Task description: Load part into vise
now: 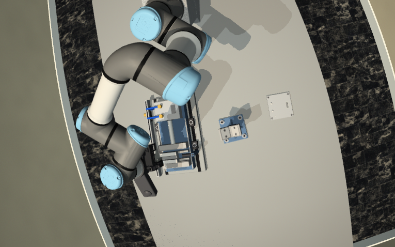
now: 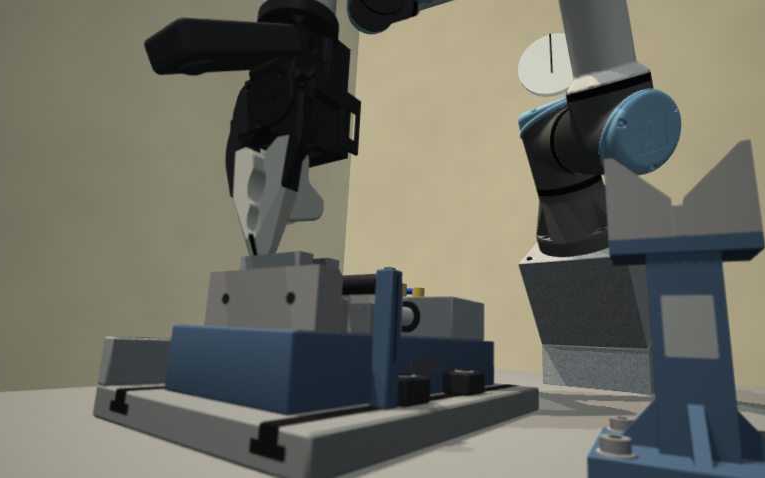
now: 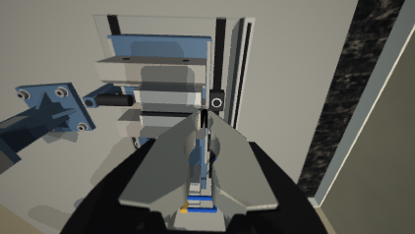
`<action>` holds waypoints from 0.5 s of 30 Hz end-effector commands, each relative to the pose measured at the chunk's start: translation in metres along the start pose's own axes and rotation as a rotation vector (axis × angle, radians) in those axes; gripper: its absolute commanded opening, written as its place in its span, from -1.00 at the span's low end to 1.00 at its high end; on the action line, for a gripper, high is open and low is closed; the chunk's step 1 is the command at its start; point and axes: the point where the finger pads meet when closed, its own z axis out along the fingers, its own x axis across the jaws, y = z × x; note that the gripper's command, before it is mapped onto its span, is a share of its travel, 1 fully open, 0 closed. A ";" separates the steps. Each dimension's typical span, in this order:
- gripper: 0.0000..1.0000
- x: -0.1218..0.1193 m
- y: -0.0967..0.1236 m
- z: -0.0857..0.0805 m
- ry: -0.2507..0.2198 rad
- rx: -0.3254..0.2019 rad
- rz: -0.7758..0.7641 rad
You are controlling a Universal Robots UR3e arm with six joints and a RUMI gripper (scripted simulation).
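Note:
The grey part [image 2: 276, 259] lies in the vise [image 2: 314, 356] behind the fixed jaw [image 2: 272, 296], its top a little above the jaw. In the wrist view the part [image 3: 167, 93] sits below the fixed jaw [image 3: 152, 60], with the black work-stop rod [image 3: 114, 100] at its left end. My gripper [image 2: 251, 244] is shut and empty. Its tips [image 3: 204, 117] are at the part's end away from the work stop, at top-edge height. I cannot tell whether they touch it. From above, the gripper [image 1: 155, 157] is at the vise's left side. The slot is not clearly visible.
The V-block [image 1: 232, 130] on its blue stand is right of the vise and empty; it also shows in the side view [image 2: 685, 201]. The infeed plate [image 1: 279, 105] further right is bare. The air cylinder with blue hoses [image 1: 153, 111] is at the vise's far end.

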 end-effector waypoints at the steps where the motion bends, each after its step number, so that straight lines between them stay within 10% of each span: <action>1: -1.00 -0.001 -0.001 -0.001 0.001 0.002 -0.001; 15: -1.00 -0.005 -0.001 -0.001 0.001 0.002 -0.001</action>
